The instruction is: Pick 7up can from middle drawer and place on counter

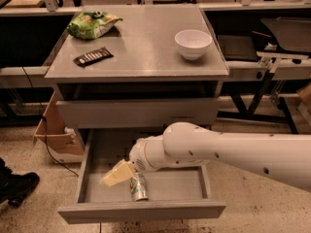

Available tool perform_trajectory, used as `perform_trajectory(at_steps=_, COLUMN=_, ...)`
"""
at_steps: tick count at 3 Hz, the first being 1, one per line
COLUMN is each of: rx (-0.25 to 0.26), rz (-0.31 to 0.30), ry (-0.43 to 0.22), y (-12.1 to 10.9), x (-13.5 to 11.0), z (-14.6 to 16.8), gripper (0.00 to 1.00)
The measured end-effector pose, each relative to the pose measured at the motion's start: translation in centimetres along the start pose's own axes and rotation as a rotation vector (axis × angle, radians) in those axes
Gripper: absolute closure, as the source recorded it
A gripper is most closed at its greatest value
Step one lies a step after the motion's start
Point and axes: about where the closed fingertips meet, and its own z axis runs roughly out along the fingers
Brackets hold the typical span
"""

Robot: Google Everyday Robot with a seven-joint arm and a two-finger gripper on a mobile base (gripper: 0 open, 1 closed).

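We judged a knock the chief risk: the end effector [116, 174], low inside the open middle drawer [146, 211], could push the 7up can [138, 187] aside if misaligned. We could not tell whether it was apart or together. The can sat just beside it, near the drawer front, not on the worktop [146, 47].

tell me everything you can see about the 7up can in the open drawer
The 7up can is small, silver metal with a green-tinted label. It seems to lie on its side on the floor of the open middle drawer, close to the front wall and roughly centred. The end effector sits at its upper left, beside its far end; whether they touch cannot be made out.
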Motion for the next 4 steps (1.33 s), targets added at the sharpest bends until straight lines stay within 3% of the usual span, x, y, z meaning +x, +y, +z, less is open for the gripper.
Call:
perform_trajectory(at_steps=2, rx=0.036, rz=0.099, ry=0.014, y=-1.2, x=2.7, z=5.7, gripper=0.00)
perform_trajectory(at_steps=4, rx=0.110, rz=0.174, ry=0.019, y=-4.0, x=8.0, z=10.1, gripper=0.00)
